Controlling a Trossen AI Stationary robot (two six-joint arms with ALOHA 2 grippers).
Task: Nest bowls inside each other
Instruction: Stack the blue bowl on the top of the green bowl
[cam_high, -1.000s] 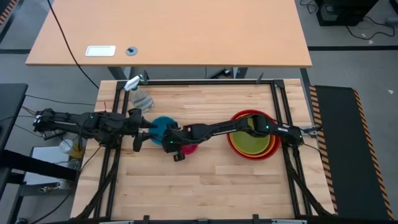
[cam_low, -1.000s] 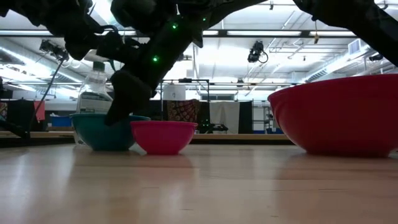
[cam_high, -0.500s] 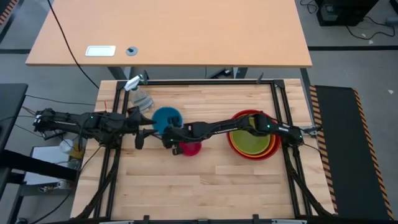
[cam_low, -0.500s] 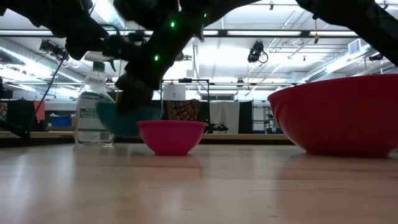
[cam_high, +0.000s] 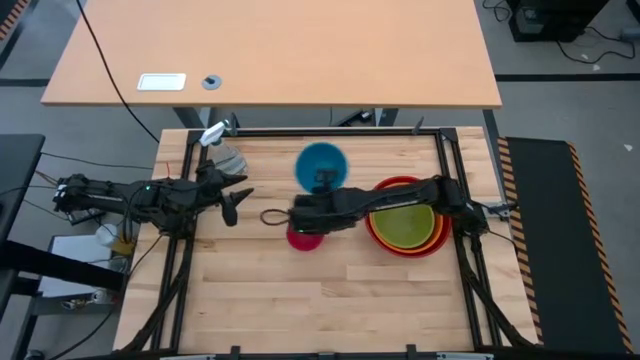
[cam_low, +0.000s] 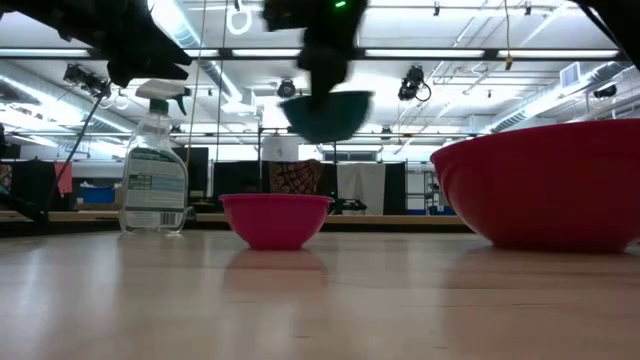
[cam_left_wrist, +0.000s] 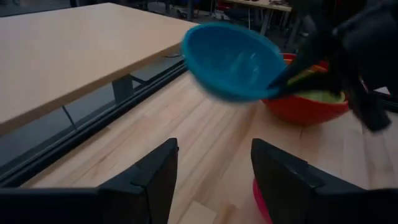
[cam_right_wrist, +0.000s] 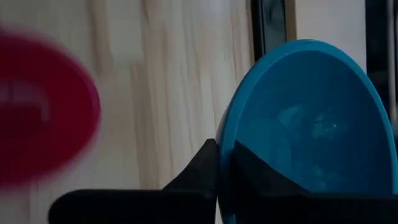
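From above, the right gripper (cam_high: 322, 188) has its fingers clamped on the rim of the blue bowl (cam_high: 321, 166), holding it clear of the bench (cam_high: 330, 300). The pink bowl (cam_high: 305, 237) sits on the boards just beside those fingers, on the near side, and the red bowl (cam_high: 408, 219) with the orange bowl (cam_high: 437, 232) and green bowl (cam_high: 405, 223) nested in it lies further toward the arm's own base. The left gripper (cam_high: 236, 201) waits well apart from the blue bowl, fingers spread and empty, near the spray bottle (cam_high: 224, 152).

At bench height the blue bowl (cam_low: 327, 115) hangs in the air above the pink bowl (cam_low: 276, 219), not touching it; the red bowl (cam_low: 545, 185) stands off to one side.

The left wrist view shows its own fingers (cam_left_wrist: 155, 174) apart, with the blue bowl (cam_left_wrist: 230, 61) tilted ahead of them.

The right wrist view shows one finger (cam_right_wrist: 208, 168) pressed on the outer wall of the blue bowl (cam_right_wrist: 305, 130) at the rim.

These bowls look light, stiff and glossy — likely slippery, so a pinch across the rim seems the sensible hold, kept firm while the bowl is tilted.
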